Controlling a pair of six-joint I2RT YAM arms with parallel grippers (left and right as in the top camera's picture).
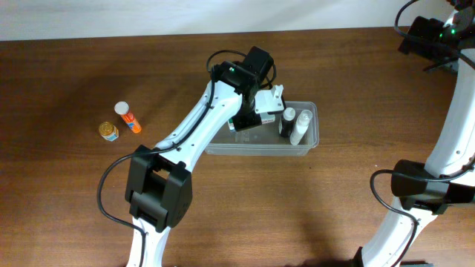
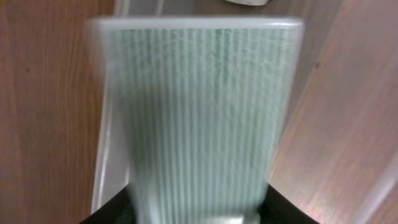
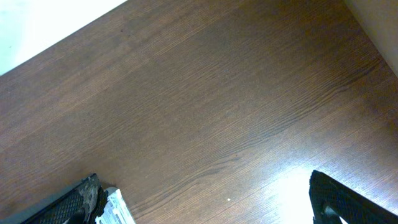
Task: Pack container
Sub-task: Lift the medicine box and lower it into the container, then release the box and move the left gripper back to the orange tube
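Item: container (image 1: pixel 256 150), clear rectangular tub with rounded corners, standing at the middle of the brown table (image 1: pixel 74 208). Contents, right end: one dark bottle (image 1: pixel 286 123) and one white bottle (image 1: pixel 300 126), side by side; whether they touch cannot be told. Contents, left end: hidden under the left arm in the overhead view. Left gripper (image 1: pixel 249 116): hangs over the left half of the tub, clamped on a pale box (image 2: pixel 199 112) with fine green stripes. In the left wrist view the box fills the frame, blurred, with a dark finger on each side at its near end and the tub's rim showing beneath it. Whether the box touches the tub floor cannot be told. Right gripper (image 3: pixel 205 190): spread wide with nothing between the fingers, parked over bare wood at the far right corner, well apart from the tub. Outstanding, left side of table: one orange bottle (image 1: pixel 127 117) with a white cap and one small yellow jar (image 1: pixel 109 131), lying near each other and well apart from the tub. Progress, as judged: two bottles packed, the box about to go in but not yet released, two items left to fetch; roughly half done.
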